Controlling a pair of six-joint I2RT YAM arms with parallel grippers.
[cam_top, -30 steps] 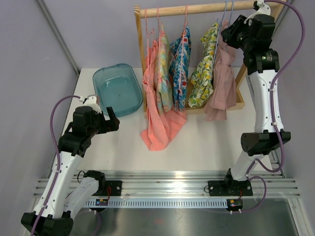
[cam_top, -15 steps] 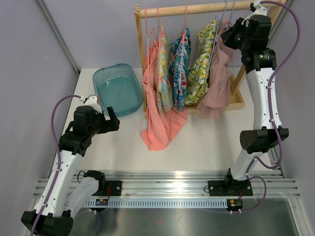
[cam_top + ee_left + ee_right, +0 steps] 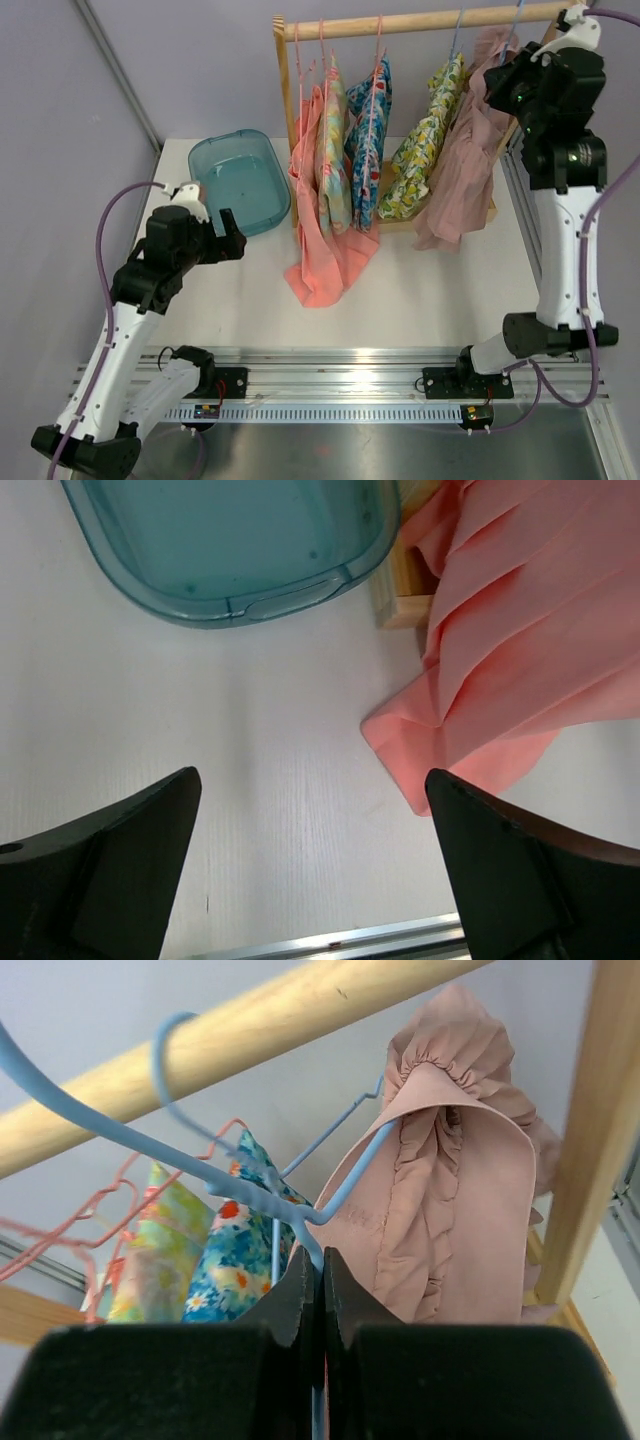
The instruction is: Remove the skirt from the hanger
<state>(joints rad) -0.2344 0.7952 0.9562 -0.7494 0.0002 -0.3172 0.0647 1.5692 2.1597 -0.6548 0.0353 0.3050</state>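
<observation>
Right arm reaches up nearly straight, wrist level with the wooden rail (image 3: 420,18) at the rack's right end. Right gripper (image 3: 321,1260): fingers pinched fully together on the blue wire of the hanger (image 3: 250,1195), just below its hook, which sits over the rail. The dusty-pink skirt (image 3: 465,160) hangs from that hanger, its gathered waistband bunched at the hanger's right shoulder, hem down near the rack base. Left arm bent, low over the table (image 3: 420,300). Left gripper (image 3: 310,880): jaws spread wide, nothing between them, near the teal tub (image 3: 240,180) and a salmon garment (image 3: 520,660) draped onto the table. From above, the right fingertips show to the left of the wrist. Wrist view cuts off the skirt's lower part; how the waistband attaches cannot be told.
</observation>
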